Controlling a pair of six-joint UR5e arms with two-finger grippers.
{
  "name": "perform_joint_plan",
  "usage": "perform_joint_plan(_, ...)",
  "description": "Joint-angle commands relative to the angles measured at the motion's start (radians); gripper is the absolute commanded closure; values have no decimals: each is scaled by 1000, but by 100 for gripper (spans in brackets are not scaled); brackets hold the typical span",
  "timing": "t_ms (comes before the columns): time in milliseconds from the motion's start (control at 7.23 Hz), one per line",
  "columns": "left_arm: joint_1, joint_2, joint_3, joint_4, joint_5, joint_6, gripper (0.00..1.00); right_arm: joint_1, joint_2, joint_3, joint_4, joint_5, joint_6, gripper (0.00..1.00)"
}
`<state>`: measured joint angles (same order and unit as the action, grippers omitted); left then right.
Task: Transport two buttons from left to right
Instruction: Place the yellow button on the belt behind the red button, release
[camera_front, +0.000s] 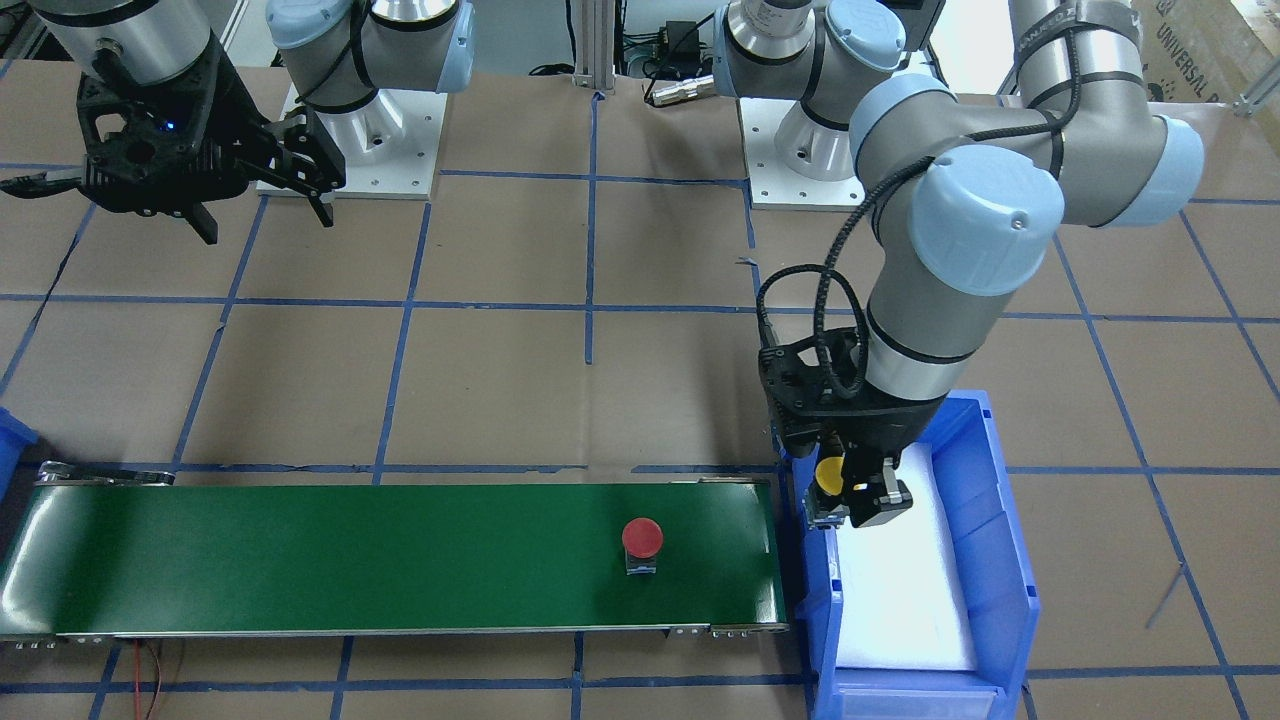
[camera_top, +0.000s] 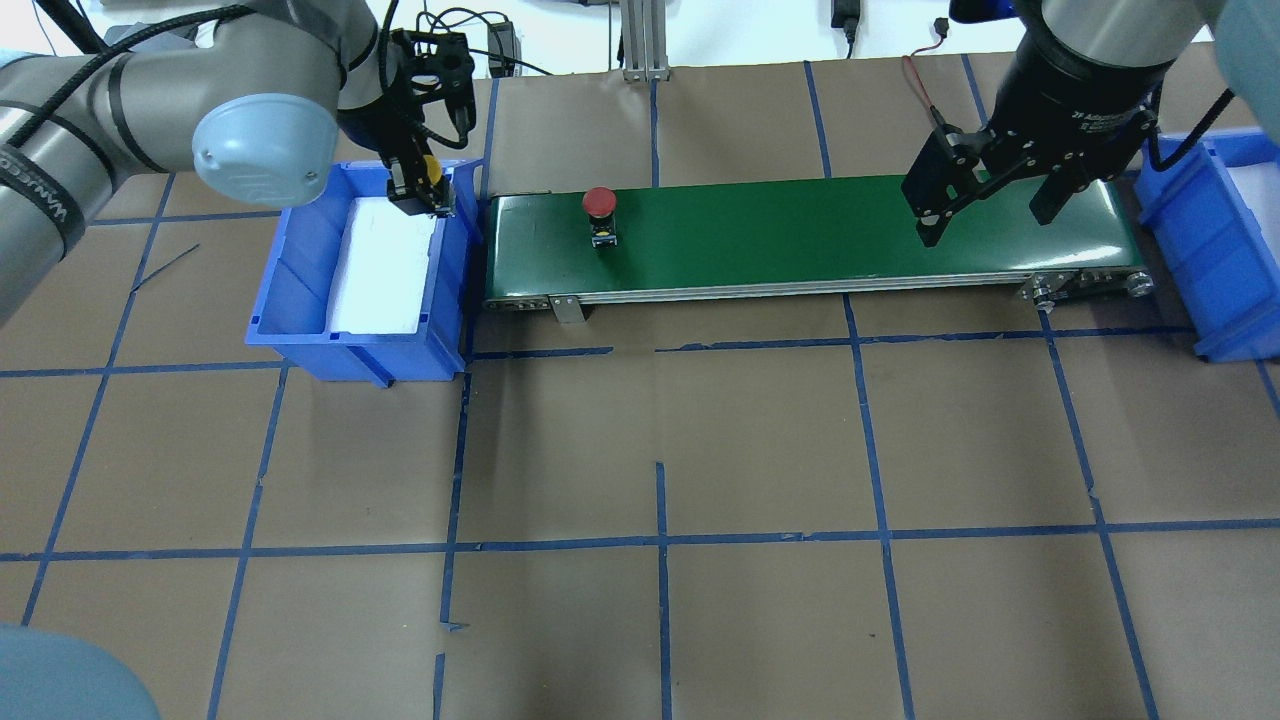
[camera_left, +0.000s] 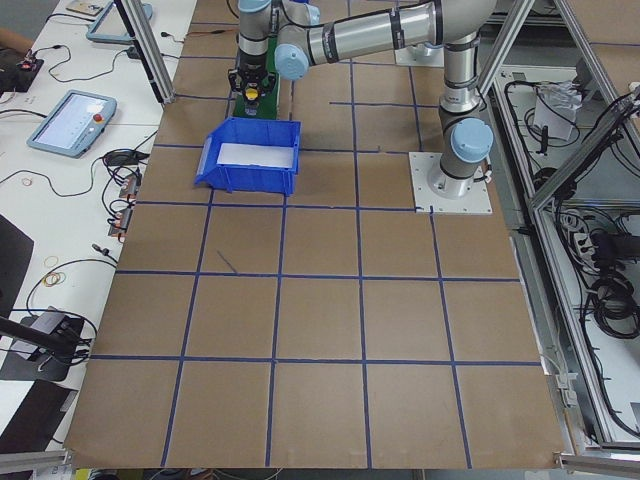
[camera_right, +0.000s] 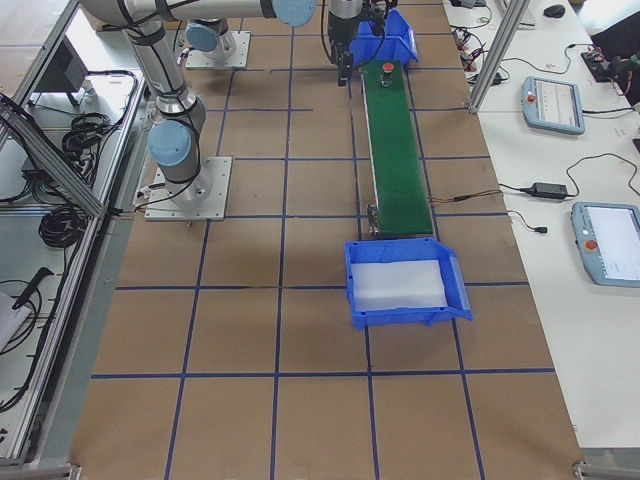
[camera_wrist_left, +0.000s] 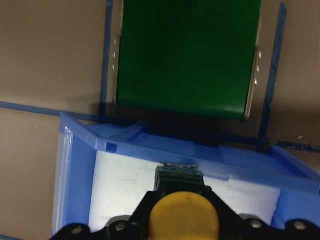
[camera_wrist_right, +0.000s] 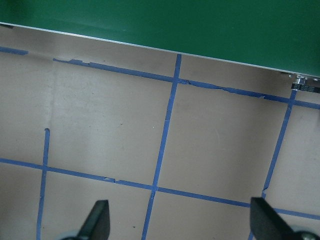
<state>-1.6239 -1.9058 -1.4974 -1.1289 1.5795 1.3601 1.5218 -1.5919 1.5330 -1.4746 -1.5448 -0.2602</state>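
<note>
Left wrist-mounted view, nearest first: the left pincer (camera_wrist_left: 180, 192) is clenched on the yellow button (camera_wrist_left: 185, 218). The button's cap fills the foreground, with its dark base just beyond. It is held above the white pad (camera_wrist_left: 125, 175) of the left bin (camera_wrist_left: 165, 142), close to the wall that faces the green belt (camera_wrist_left: 185, 55). The button is judged small, light and rigid. Its smooth domed cap looks slippery and may depress, so the flat sides of the square base are the surer hold. The overhead view adds what this one lacks: the red button (camera_top: 599, 203) upright on the belt near its left end, the right pincer (camera_top: 985, 222) released and empty near the belt's far end, and the right bin (camera_top: 1215, 250) beyond.
</note>
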Motion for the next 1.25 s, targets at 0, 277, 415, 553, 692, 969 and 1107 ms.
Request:
perform_joint_plan(0, -36, -66, 42, 4, -3, -50, 66, -21, 1, 2, 0, 2, -54, 0)
perform_joint_plan(277, -39, -99, 34, 8, -4, 20, 66, -23, 1, 2, 0, 2, -54, 0)
perform_joint_plan(415, -39, -139, 36, 8, -3, 37, 66, -23, 0, 2, 0, 2, -54, 0)
perform_joint_plan(553, -39, -145, 37, 8, 0, 59, 66, -23, 1, 2, 0, 3, -53, 0)
perform_joint_plan(692, -39, -147, 46, 8, -12, 1, 66, -23, 0, 2, 0, 3, -53, 0)
perform_joint_plan(969, -40, -163, 43, 23, -41, -27, 66, -23, 0, 2, 0, 2, -54, 0)
perform_joint_plan(1107, -40, -170, 39, 26, -49, -18, 65, -23, 0, 2, 0, 3, -54, 0)
